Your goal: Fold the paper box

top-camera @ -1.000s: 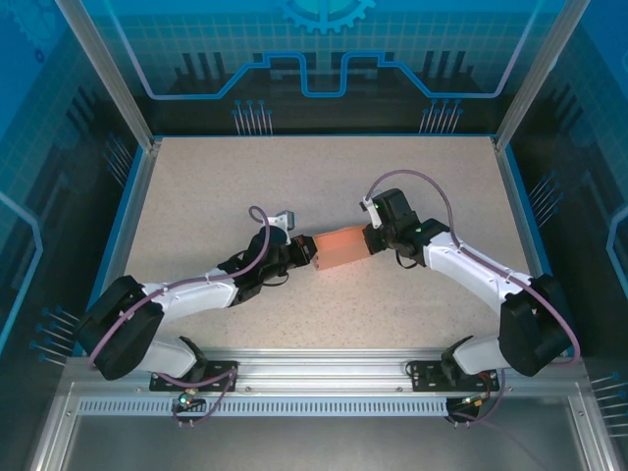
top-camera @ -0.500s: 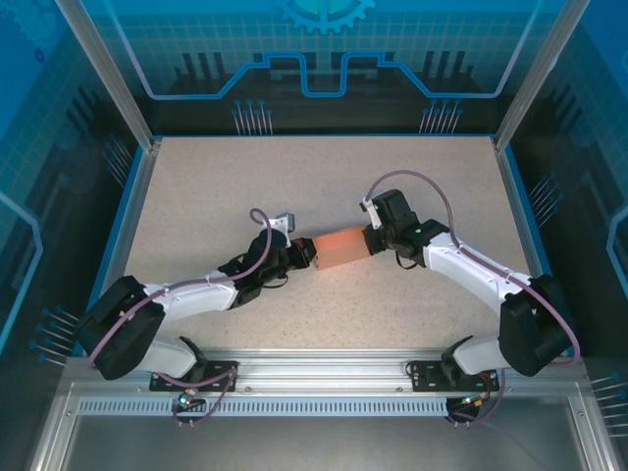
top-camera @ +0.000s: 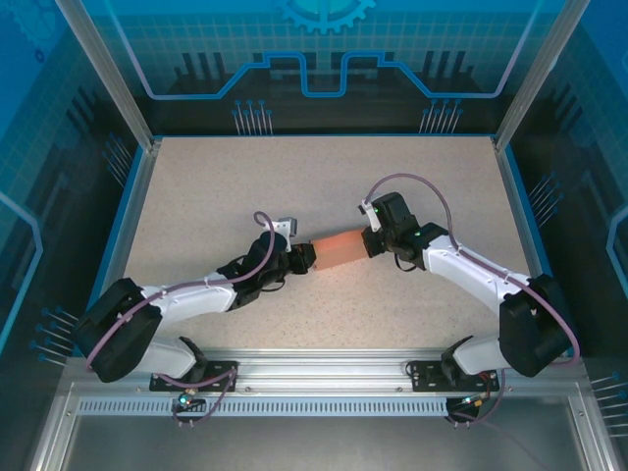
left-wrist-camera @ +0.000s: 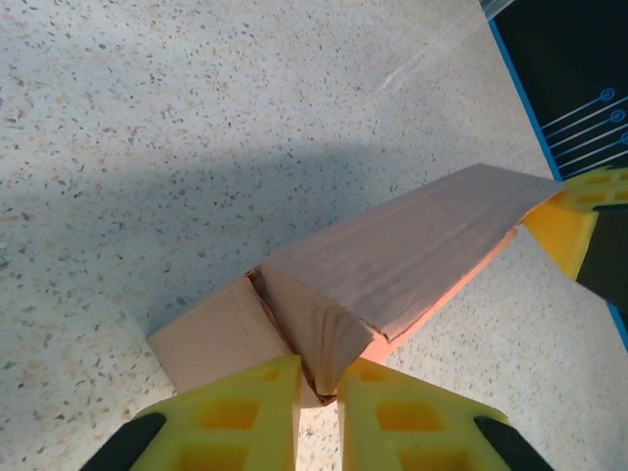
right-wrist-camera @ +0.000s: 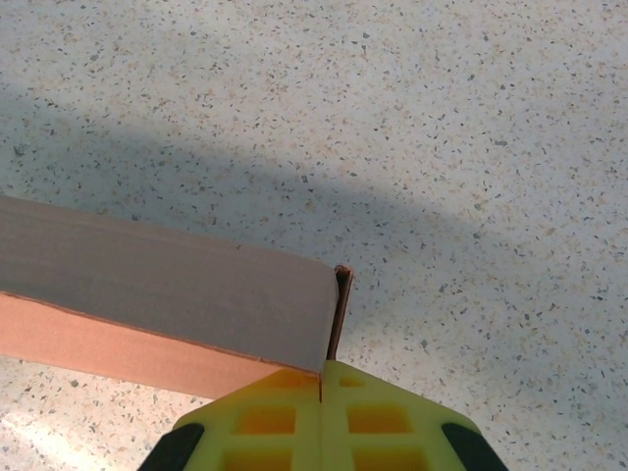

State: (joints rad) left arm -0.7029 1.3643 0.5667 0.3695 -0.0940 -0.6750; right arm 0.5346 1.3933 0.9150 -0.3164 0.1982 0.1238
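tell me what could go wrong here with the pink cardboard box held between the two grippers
1. The right gripper pinches only a thin edge of the salmon-pink cardboard box, so it could slip or crease.
2. The left gripper looks barely parted around the end flaps, which might spring back open.

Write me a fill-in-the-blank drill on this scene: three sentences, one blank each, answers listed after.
1. The right gripper is ___ on one edge of the paper box.
2. Seen from the top camera, the left gripper is at the box's ___ end.
3. In each wrist view, the gripper's own fingers are coloured ___.

Missing words: shut; left; yellow.
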